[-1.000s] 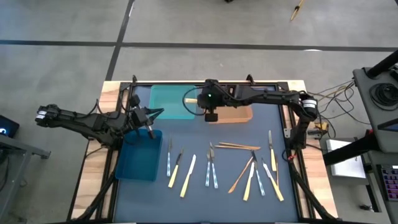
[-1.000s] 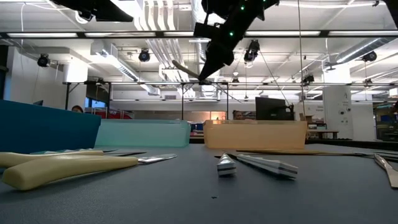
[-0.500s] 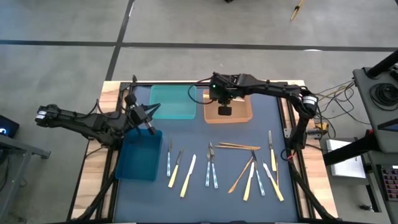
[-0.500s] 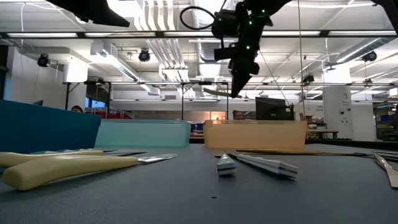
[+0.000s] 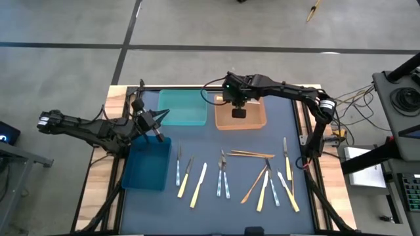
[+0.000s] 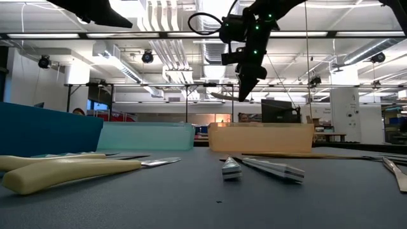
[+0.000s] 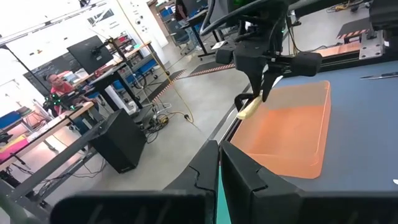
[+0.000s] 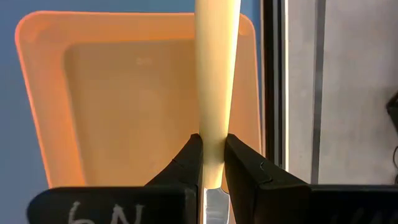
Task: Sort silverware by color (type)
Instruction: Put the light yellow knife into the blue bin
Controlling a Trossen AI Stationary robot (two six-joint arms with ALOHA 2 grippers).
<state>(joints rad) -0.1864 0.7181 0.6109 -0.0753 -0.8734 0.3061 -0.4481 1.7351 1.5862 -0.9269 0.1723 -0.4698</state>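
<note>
My right gripper (image 5: 237, 113) hangs over the orange bin (image 5: 254, 122) at the table's far side, shut on a pale yellow piece of silverware (image 8: 214, 74). The same piece (image 6: 224, 95) shows in the low view, sticking out sideways from the fingers, well above the bin (image 6: 261, 137). My left gripper (image 5: 158, 126) is shut on nothing and hovers at the left, between the teal bin (image 5: 180, 108) and the dark blue bin (image 5: 147, 167). Several more knives, forks and spoons (image 5: 223, 178) lie flat on the dark mat nearer the front. My right gripper pinches the pale yellow handle (image 8: 214, 146) between its two fingers (image 8: 188, 163), close to where a silvery part (image 8: 213, 205) begins. The fingers slant steeply down and lie across the piece. It is lifted clear above the orange bin, with its long yellow end reaching out beyond the fingers.
The teal bin stands beside the orange bin along the far edge, and the dark blue bin stands at the left. The loose silverware fans out from centre (image 5: 190, 177) to right (image 5: 285, 164). A black frame rail (image 8: 273, 93) borders the mat behind the orange bin.
My right gripper has swung toward the table's right edge, from the gap between the teal and orange bins to over the orange bin. It has tipped further downward, carrying the pale yellow piece with it. Most of the move came in the first half second.
</note>
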